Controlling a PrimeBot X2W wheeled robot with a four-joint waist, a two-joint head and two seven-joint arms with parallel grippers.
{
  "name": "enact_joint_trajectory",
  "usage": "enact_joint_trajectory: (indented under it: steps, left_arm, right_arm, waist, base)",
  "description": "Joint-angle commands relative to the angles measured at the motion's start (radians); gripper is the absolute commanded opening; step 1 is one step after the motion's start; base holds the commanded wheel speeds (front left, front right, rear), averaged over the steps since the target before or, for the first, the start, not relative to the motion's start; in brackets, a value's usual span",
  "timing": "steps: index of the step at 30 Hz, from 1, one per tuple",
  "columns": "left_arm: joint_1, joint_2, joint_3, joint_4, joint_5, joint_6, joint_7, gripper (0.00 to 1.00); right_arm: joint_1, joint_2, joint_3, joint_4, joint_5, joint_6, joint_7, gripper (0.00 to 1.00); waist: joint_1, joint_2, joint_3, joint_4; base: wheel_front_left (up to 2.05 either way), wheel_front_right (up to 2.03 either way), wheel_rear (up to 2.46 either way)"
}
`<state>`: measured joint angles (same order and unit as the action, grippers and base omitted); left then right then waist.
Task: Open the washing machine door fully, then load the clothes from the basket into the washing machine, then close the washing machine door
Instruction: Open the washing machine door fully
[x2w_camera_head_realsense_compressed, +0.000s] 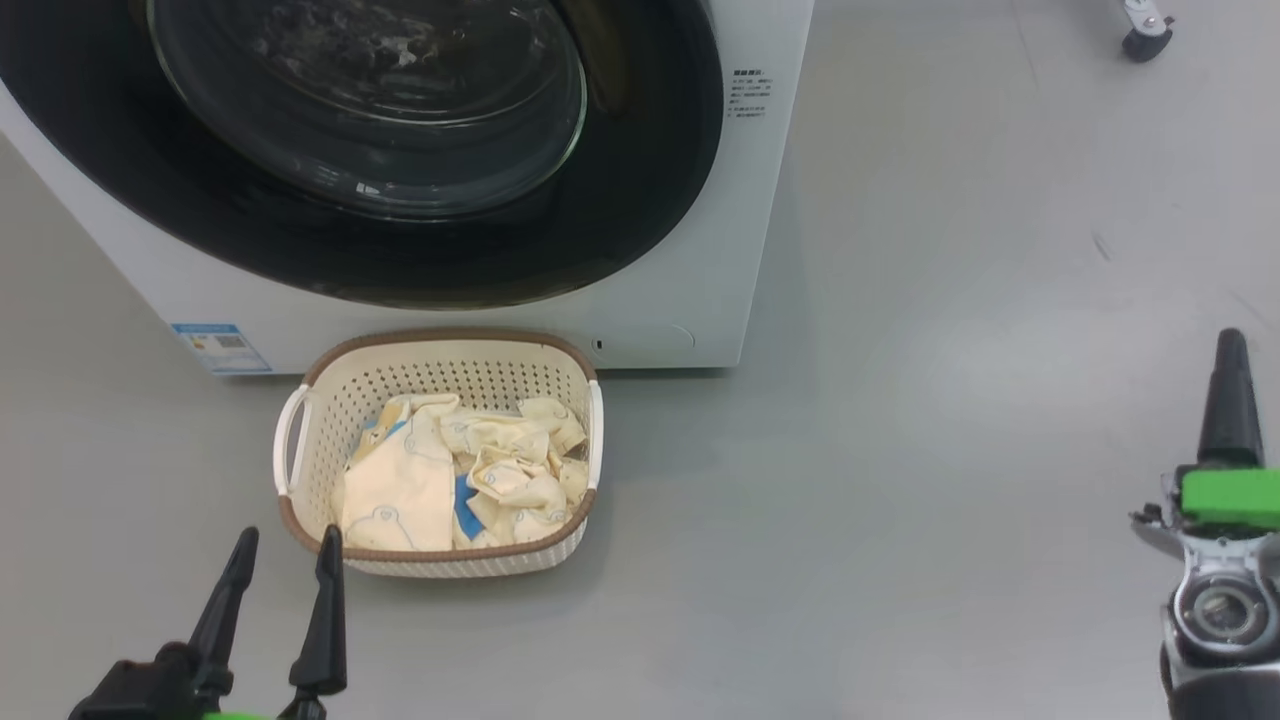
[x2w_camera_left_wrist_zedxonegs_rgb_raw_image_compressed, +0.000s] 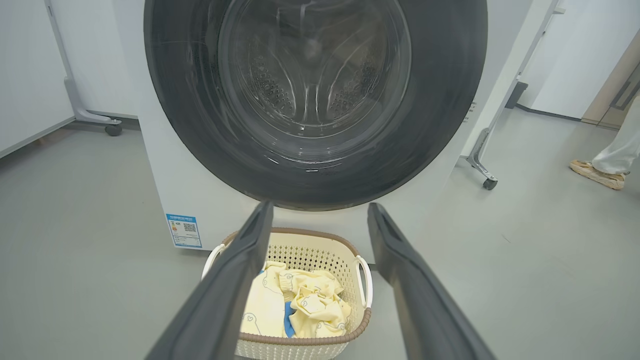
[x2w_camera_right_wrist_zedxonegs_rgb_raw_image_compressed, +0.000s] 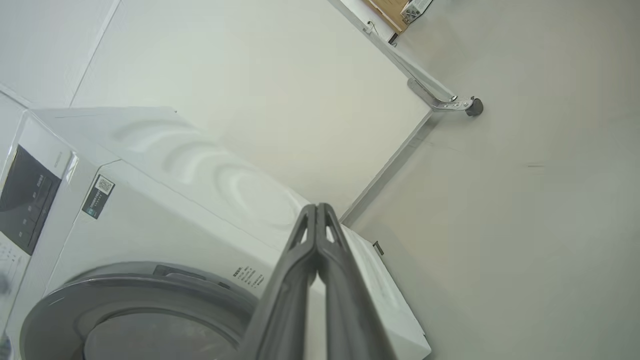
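Note:
The white washing machine (x2w_camera_head_realsense_compressed: 700, 300) stands ahead with its round black-ringed door (x2w_camera_head_realsense_compressed: 640, 200) closed flat against the front; the steel drum shows through the glass (x2w_camera_left_wrist_zedxonegs_rgb_raw_image_compressed: 312, 75). On the floor before it sits the cream basket (x2w_camera_head_realsense_compressed: 440, 350) holding cream-yellow clothes (x2w_camera_head_realsense_compressed: 460, 470) with blue patches. My left gripper (x2w_camera_head_realsense_compressed: 285, 545) is open just in front of the basket's near left corner, empty; its view looks between the fingers at the clothes (x2w_camera_left_wrist_zedxonegs_rgb_raw_image_compressed: 300, 300) and door (x2w_camera_left_wrist_zedxonegs_rgb_raw_image_compressed: 440, 125). My right gripper (x2w_camera_head_realsense_compressed: 1230, 340) is shut and empty, far right over bare floor, fingers pressed together (x2w_camera_right_wrist_zedxonegs_rgb_raw_image_compressed: 320, 207) beside the machine (x2w_camera_right_wrist_zedxonegs_rgb_raw_image_compressed: 200, 175).
A white partition panel on castor feet (x2w_camera_right_wrist_zedxonegs_rgb_raw_image_compressed: 465, 105) stands behind the machine, with another castor (x2w_camera_left_wrist_zedxonegs_rgb_raw_image_compressed: 489, 182) at its right. A person's foot (x2w_camera_left_wrist_zedxonegs_rgb_raw_image_compressed: 600, 172) is on the floor at the far right. A blue sticker (x2w_camera_head_realsense_compressed: 220, 348) marks the machine's lower left front.

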<state>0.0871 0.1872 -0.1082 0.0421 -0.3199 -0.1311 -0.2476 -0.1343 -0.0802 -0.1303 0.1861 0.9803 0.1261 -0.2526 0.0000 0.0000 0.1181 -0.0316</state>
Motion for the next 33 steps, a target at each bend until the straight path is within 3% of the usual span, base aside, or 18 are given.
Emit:
enact_joint_trajectory:
  steps: [1, 5, 9, 15, 24, 33]
  left_arm:
    - [-0.037, 0.024, 0.034, -0.040, -0.005, 0.000, -0.014, 1.00]
    - [-0.045, 0.032, 0.031, -0.049, -0.008, 0.000, -0.014, 1.00]
    - [-0.059, 0.043, 0.027, -0.056, -0.009, 0.000, -0.014, 1.00]
    - [-0.081, 0.058, 0.028, -0.068, -0.009, 0.000, -0.014, 1.00]
    - [-0.106, 0.063, 0.020, -0.080, -0.013, 0.000, -0.014, 1.00]
    - [-0.111, 0.052, 0.007, -0.080, -0.013, 0.000, -0.014, 1.00]
  right_arm:
    - [-0.066, -0.042, 0.025, -0.023, 0.075, 0.005, -0.009, 0.00]
    - [-0.128, -0.104, 0.079, -0.008, 0.307, 0.005, -0.002, 0.00]
    - [-0.196, -0.147, 0.094, -0.033, 0.524, 0.005, 0.076, 0.00]
    - [-0.300, -0.155, 0.013, -0.056, 0.707, 0.005, 0.235, 0.00]
    - [-0.444, -0.123, -0.063, -0.021, 0.724, 0.005, 0.489, 0.00]
    - [-0.572, -0.095, -0.071, 0.025, 0.654, 0.005, 0.595, 0.00]
  waist:
    - [0.0000, 0.0000, 0.025, 0.001]
    - [0.0000, 0.0000, 0.070, 0.002]
    - [0.0000, 0.0000, 0.124, 0.006]
    - [0.0000, 0.0000, 0.197, 0.026]
    - [0.0000, 0.0000, 0.258, 0.076]
    - [0.0000, 0.0000, 0.295, 0.133]
  base:
    - [0.00, 0.00, 0.00]
    - [0.00, 0.00, 0.00]
    - [0.00, 0.00, 0.00]
    - [0.00, 0.00, 0.00]
    - [0.00, 0.00, 0.00]
    - [0.00, 0.00, 0.00]
